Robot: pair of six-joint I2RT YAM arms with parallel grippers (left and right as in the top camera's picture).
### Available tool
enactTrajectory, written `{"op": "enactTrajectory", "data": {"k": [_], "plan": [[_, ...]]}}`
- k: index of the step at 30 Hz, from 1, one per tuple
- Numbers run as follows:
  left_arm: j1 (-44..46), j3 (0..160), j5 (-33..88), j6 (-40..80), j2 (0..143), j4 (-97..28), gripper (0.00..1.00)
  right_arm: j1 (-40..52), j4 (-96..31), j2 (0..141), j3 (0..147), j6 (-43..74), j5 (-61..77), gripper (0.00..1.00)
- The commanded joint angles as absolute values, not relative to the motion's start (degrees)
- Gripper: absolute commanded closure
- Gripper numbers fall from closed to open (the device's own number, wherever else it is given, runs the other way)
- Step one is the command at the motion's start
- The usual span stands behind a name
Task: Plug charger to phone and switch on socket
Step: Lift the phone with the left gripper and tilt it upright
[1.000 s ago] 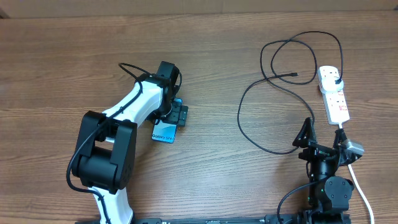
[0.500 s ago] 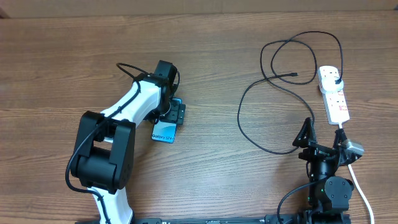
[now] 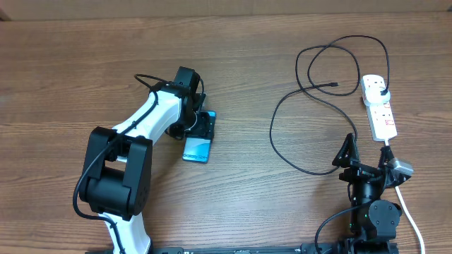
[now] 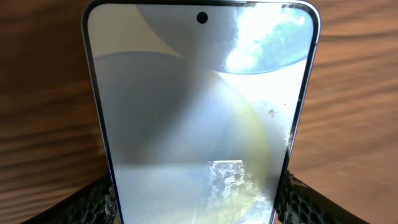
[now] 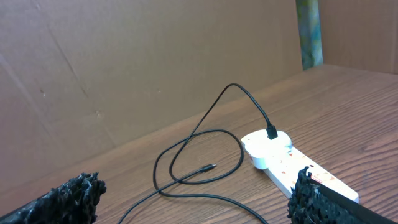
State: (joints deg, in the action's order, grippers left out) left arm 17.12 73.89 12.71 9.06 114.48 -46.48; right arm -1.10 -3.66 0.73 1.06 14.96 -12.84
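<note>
You are fetching the phone [image 4: 199, 93]: the left gripper [image 4: 198, 200] jaws are gripping its edges mid-worktop [image 3: 70, 70], while the right gripper [image 3: 367, 159] is standing open. Next you are needing to carry it toward the charger [image 3: 334, 86] tip, lying well apart.

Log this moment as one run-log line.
left gripper: jaws on phone edges | right gripper: open, empty | charger: plugged in socket, tip loose on table | phone: not connected
</note>
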Motion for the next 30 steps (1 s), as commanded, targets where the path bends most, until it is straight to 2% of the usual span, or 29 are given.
{"op": "enactTrajectory", "data": {"k": [1,18,30], "plan": [[18.0,68.03,29.78,8.88,123.42,-46.68,0.26,-1.3,-3.36,0.16,0.45,14.72,-12.8,0.0],[18.0,68.03,44.34,1.21,123.42,-49.25,0.29,-1.3,-3.36,0.16,0.45,14.72,-12.8,0.0],[18.0,68.03,61.49,-1.34,123.42,-49.93,0.29,-1.3,-3.36,0.19,0.45,14.72,-12.8,0.0]]}}
